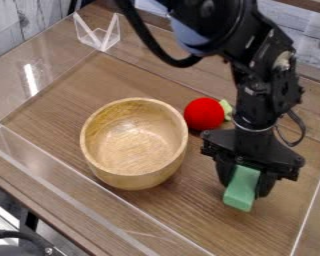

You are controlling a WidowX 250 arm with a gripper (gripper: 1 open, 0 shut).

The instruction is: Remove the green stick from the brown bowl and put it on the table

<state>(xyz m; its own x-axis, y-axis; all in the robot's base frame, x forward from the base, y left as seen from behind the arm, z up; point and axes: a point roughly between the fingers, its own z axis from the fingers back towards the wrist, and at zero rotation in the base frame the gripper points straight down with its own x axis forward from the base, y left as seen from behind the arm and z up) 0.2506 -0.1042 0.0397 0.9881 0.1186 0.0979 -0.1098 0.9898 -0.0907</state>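
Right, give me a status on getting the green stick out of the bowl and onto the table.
Done: the brown bowl is empty, so the green stick is out. In hand: the gripper holds the stick between its jaws, pointing down, to the right of the bowl near the red round toy; its lower end sits at or just above the table. Left: open the jaws and lift away.

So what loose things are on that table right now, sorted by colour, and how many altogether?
Brown: 1, the wooden bowl, empty inside.
Green: 1, the flat green stick, outside the bowl, between the gripper fingers, down at the table.
Red: 1, the round red toy with a green tip, behind the bowl's right side.
Total: 3 loose things.
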